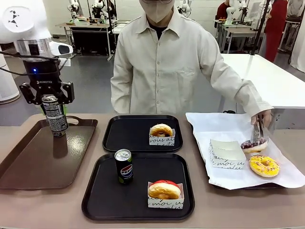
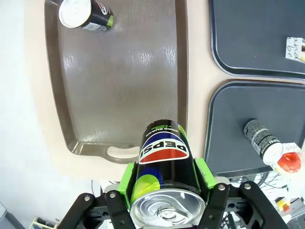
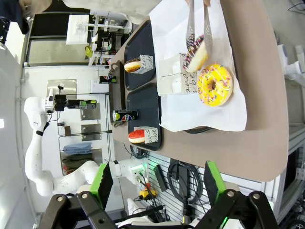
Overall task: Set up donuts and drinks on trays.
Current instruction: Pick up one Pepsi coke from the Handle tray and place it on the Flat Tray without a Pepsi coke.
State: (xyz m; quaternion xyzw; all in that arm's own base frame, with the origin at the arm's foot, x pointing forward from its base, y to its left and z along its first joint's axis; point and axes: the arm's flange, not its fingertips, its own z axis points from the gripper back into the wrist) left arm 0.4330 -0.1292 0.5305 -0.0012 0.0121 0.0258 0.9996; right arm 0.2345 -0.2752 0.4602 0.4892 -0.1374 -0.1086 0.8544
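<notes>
A black tray (image 1: 95, 202) lies nearest on the counter (image 1: 205, 220). It carries an upright soda can (image 1: 124, 166) and a red-iced donut (image 1: 164, 189) in a white paper box. Script is printed on the box, and "moi, u" can be read. This tray is judged complete.

Just behind it lies the second black tray (image 1: 124, 136). A golden donut (image 1: 161, 130) sits on it in a box lettered "vous at". No drink is seen on this tray.

To the left, a held can (image 1: 55, 117) is suspended upright over a glossy brown tray (image 1: 38, 162). It is gripped near its top by the left fingers (image 2: 202, 174), with a green pad pressed to each side. Its long axis is vertical and its base is well above the brown tray. "PEPSI" can be read on its label, and "ROBOTIQ" above the fingers. A spare can (image 2: 85, 13) rests at a corner of the brown tray.

The coming move is judged to turn on one relation. The bare part of the second black tray lies to the robot's right of the held can, at about the same depth. The left arm is the nearer one.

The right fingers (image 3: 104, 185) are spread wide and hold nothing.

On the right, a person's hand (image 1: 263, 117) holds tongs (image 1: 258, 130) around a chocolate donut (image 1: 254, 144), above white paper (image 1: 214, 125) and beside an empty box (image 1: 228, 152). A yellow sprinkled donut (image 1: 264, 165) lies on the paper nearby.
</notes>
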